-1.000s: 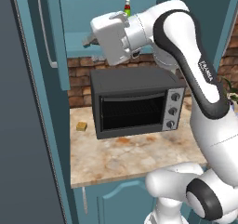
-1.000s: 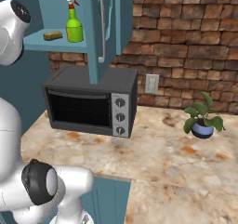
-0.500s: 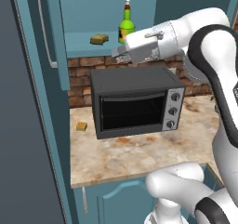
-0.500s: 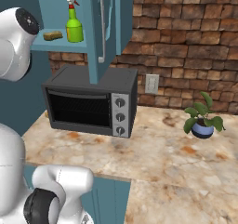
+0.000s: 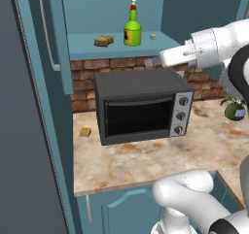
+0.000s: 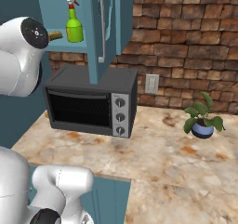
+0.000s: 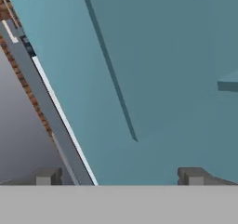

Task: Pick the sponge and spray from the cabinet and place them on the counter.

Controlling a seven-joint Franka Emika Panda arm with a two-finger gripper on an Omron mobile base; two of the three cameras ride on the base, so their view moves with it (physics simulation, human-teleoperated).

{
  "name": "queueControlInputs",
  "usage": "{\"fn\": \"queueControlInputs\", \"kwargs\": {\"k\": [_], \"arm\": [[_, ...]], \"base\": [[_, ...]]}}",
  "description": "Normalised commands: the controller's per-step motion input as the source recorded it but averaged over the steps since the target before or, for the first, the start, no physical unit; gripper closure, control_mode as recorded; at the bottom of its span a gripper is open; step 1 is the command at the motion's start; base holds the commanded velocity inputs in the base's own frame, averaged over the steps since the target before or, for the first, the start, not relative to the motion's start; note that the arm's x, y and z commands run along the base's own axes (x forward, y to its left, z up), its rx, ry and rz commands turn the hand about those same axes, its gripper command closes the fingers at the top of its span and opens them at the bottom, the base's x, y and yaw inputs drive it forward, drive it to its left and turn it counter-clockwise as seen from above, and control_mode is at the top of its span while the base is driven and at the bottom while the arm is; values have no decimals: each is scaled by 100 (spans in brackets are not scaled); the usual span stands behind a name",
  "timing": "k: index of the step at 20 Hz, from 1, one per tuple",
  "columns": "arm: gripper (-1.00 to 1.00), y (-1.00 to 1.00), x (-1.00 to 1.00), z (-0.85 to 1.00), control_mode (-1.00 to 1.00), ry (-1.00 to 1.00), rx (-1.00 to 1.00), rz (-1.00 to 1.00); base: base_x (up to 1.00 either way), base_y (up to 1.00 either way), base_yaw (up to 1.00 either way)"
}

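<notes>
Jaws spread wide and empty, our gripper (image 7: 118,175) faces the cabinet (image 7: 153,69), lining up below its shelf for the sponge (image 5: 104,41).

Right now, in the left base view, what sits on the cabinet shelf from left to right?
sponge → spray → tiny tan cube

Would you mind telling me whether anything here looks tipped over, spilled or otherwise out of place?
Nothing stands out. The spray bottle stands upright on the cabinet shelf with the sponge lying flat beside it. The toaster oven sits square on the counter, and the potted plant is upright. The cabinet doors hang open, as the job needs.
</notes>
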Motion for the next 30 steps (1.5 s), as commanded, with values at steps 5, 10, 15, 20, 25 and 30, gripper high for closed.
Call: {"fn": "queueControlInputs", "kwargs": {"k": [5, 10, 15, 20, 25, 30], "arm": [[-100, -3, 4, 0, -100, -10, -13, -21], [-100, -20, 0, 1, -100, -9, -11, -22], [-100, -41, 0, 3, -100, -7, -4, -17], [-100, -15, 2, 5, -100, -4, -1, -17], [-100, -14, 9, 0, -100, 0, -2, -18], [-100, -19, 26, 8, -100, 0, 0, -21]], "base": [[0, 0, 0], [0, 0, 0], [0, 0, 0], [0, 0, 0], [0, 0, 0], [0, 0, 0]]}}
